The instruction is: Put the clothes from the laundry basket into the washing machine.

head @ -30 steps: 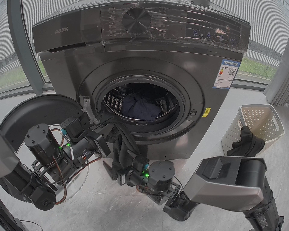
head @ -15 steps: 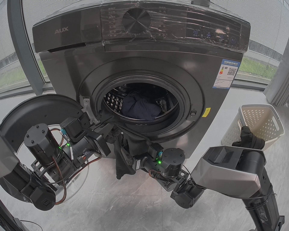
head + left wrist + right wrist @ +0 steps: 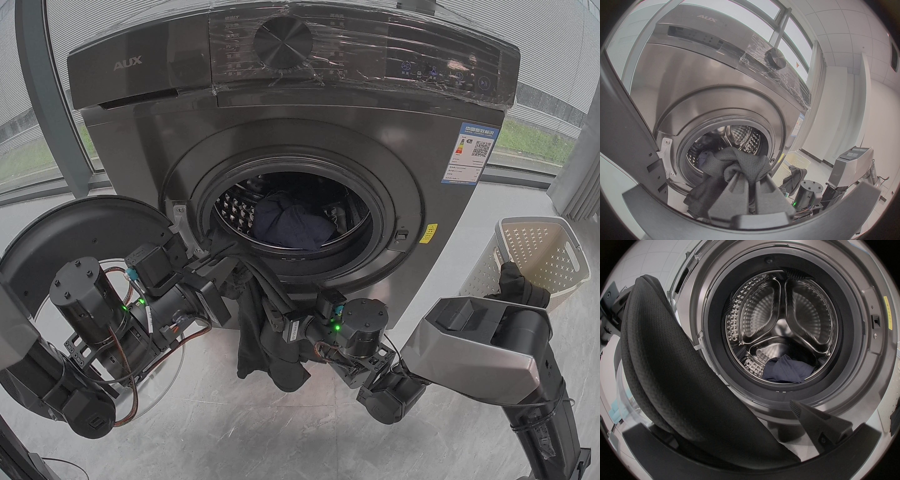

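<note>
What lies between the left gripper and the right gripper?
A black garment, clamped in the left gripper and draped over the right gripper, below the washer opening; the head view shows it.

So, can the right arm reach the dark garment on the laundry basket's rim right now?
Probably not straight away: the right gripper is tucked under the black garment hung from the left gripper. The basket garment itself lies uncovered.
</note>
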{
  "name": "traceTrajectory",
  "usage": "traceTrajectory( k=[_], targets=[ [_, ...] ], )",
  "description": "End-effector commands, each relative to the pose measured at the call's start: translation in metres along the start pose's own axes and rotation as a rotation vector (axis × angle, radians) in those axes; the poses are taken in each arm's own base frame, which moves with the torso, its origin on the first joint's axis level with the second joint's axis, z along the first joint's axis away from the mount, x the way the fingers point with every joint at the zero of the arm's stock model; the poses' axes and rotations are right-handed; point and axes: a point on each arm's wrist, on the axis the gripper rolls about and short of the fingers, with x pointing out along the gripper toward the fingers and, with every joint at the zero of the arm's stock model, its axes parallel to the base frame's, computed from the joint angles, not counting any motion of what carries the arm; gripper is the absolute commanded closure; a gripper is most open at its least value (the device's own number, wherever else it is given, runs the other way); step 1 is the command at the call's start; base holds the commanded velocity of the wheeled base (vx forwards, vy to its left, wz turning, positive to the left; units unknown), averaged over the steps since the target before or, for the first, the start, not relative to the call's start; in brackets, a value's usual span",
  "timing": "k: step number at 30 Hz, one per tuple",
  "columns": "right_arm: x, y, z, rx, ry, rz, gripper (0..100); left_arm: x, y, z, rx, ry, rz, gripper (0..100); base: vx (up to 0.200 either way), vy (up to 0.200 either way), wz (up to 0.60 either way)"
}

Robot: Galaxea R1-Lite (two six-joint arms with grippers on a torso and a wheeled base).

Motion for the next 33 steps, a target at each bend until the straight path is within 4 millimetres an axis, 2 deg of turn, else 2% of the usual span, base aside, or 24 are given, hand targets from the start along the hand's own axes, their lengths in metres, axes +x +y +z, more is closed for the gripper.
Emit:
traceTrajectory(
  k=[1, 7, 8, 13, 20, 22, 28, 33],
  targets=[
    [0.000, 0.000, -0.002, -0.001, 0.002, 0.000, 0, 0.000, 0.001, 0.000, 0.000, -0.001, 0.002, 100, 0.000, 0.000, 0.00],
    [-0.001, 0.003, 0.000, 0.001, 0.001, 0.005, 0, 0.001, 0.002, -0.001, 0.001, 0.003, 0.008, 100, 0.000, 0.000, 0.00],
    [-0.001, 0.003, 0.000, 0.001, 0.001, 0.005, 100, 0.001, 0.002, -0.001, 0.001, 0.003, 0.008, 100, 0.000, 0.000, 0.00],
    [-0.008, 0.006, 0.009, 0.004, 0.001, 0.010, 100, 0.001, 0.005, -0.002, 0.001, 0.006, 0.018, 100, 0.000, 0.000, 0.00],
    [-0.022, -0.010, 0.029, 0.001, 0.007, -0.022, 100, 0.000, 0.015, -0.001, 0.009, 0.004, 0.046, 100, 0.000, 0.000, 0.00],
    [-0.032, -0.011, 0.039, 0.000, 0.011, -0.023, 100, -0.001, 0.018, -0.001, 0.010, 0.003, 0.052, 100, 0.000, 0.000, 0.00],
    [-0.058, -0.009, 0.051, -0.010, 0.052, -0.002, 100, -0.001, 0.018, -0.001, 0.009, 0.004, 0.054, 100, 0.000, 0.000, 0.00],
    [-0.068, -0.016, 0.055, -0.018, 0.070, -0.015, 100, -0.001, 0.020, -0.001, 0.010, 0.003, 0.063, 100, 0.000, 0.000, 0.00]
  ],
)
